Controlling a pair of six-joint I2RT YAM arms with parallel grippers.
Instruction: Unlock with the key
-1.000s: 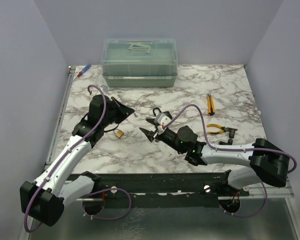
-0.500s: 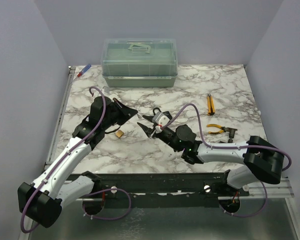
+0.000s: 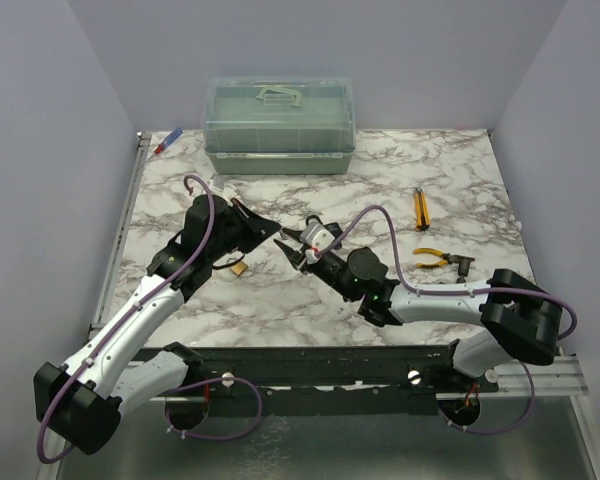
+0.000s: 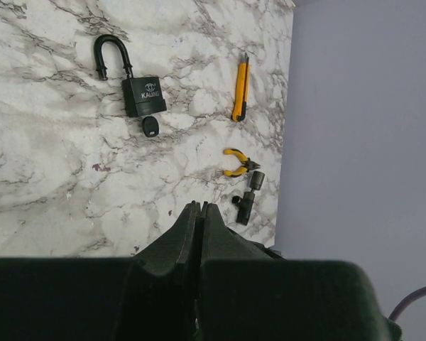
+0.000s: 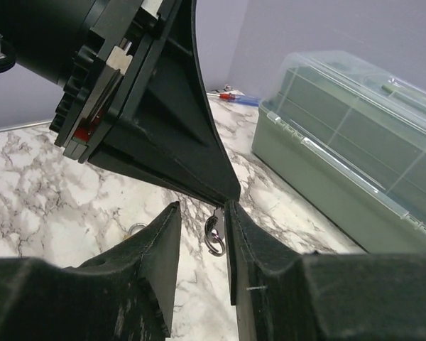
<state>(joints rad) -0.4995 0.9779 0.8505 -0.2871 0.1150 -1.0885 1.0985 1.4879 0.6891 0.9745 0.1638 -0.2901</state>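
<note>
The black padlock (image 4: 143,96) lies flat with its shackle looped. The key (image 4: 150,128), with a round black head, sits in that padlock's keyhole, apart from both grippers. My left gripper (image 3: 276,231) (image 4: 197,206) is shut, and a small silver piece with a split ring (image 5: 214,234) hangs from its tips. My right gripper (image 3: 293,249) (image 5: 202,207) is open. Its jaws stand on either side of that ring piece, with the right finger almost touching it. The small brass padlock (image 3: 239,268) lies below the left gripper.
A green box with a clear lid (image 3: 278,125) stands at the back. A yellow utility knife (image 3: 418,205), yellow pliers (image 3: 432,258) and a black socket piece (image 3: 464,266) lie at the right. A red and blue pen (image 3: 168,141) lies at the back left corner.
The left gripper has moved right and the right gripper has moved left and back. They now meet tip to tip, with the right jaws round the left fingertips.
</note>
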